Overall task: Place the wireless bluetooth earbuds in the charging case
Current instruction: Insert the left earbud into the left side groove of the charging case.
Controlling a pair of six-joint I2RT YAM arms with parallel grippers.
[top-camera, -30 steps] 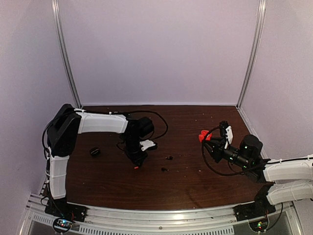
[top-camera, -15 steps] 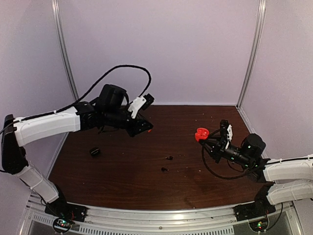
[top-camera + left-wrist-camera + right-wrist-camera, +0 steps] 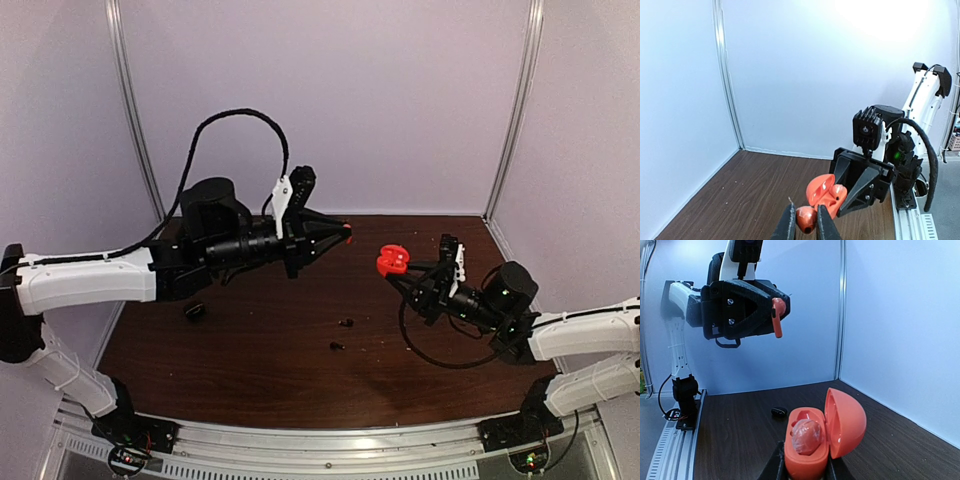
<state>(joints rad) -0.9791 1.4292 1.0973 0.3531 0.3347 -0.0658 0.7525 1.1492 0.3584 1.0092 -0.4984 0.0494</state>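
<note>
Well above the table, my left gripper (image 3: 344, 233) (image 3: 805, 225) is shut on a red earbud (image 3: 806, 218) (image 3: 776, 315). It hangs a short way left of the open red charging case (image 3: 392, 260) (image 3: 826, 192). My right gripper (image 3: 412, 276) (image 3: 806, 467) is shut on the base of that case (image 3: 810, 455) and holds it up in the air. The lid (image 3: 846, 422) stands open, and another red earbud (image 3: 806, 436) sits in one of the case's slots. Two black earbuds (image 3: 347, 323) (image 3: 337, 347) lie on the table below.
A small black case (image 3: 194, 311) (image 3: 779, 411) lies on the dark wooden table (image 3: 250, 370) at the left. White walls with metal corner posts (image 3: 510, 120) close in the back and sides. A rail runs along the near edge.
My left arm has risen from the table with the red earbud and swung right toward the case. My right gripper has lifted the red case and carried it left.
</note>
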